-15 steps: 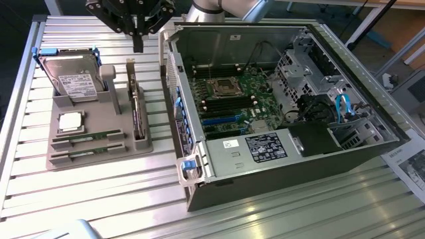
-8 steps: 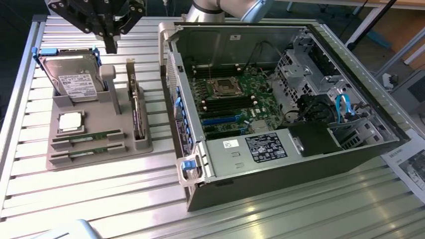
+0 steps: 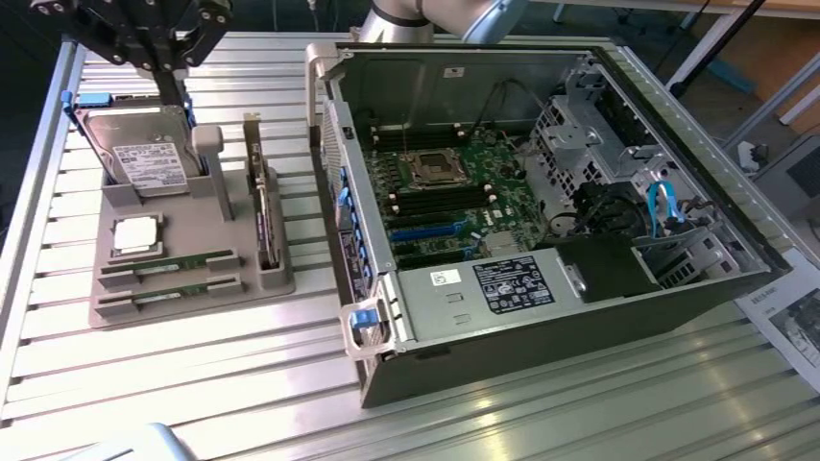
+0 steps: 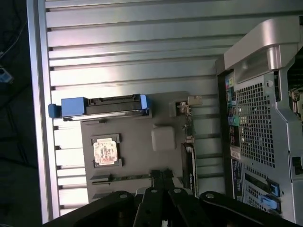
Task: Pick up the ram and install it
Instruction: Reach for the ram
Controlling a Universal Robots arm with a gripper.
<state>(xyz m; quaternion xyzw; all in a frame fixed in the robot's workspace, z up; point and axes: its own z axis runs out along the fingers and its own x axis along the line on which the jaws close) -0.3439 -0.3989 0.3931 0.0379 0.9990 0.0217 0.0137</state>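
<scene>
Nearest the wrist lens: black claw [image 4: 162, 173], fingers pressed together, gripping nothing, its linkage cut off by the frame edge. Hangs well above the grey holder tray [image 3: 192, 309], over its far end in the exterior view, with the hard drive [image 3: 148, 158] upright there in a blue caddy. Touches none of the parts. Standing on edge in two parallel slots at the tray's near end: first ram stick [image 3: 167, 264], just beside the square silver processor [image 3: 137, 235], and second ram stick [image 3: 164, 291], at the tray's edge. From the wrist, both reduced to thin strips, one end of each hidden behind the claw's fingers; chips too small to make out. Standing on edge along the tray's side nearest the computer case [image 3: 539, 317]: expansion card [image 3: 260, 206]. Case open, motherboard [image 3: 448, 197] exposed, memory slots [image 3: 421, 202] dark and hard to tell apart. On the slatted metal counter [image 3: 154, 384], at the exterior view's right edge, printed sheet [image 3: 788, 322], cut off; at the lower left corner, pale object [image 3: 129, 444], cut off, unidentifiable.
</scene>
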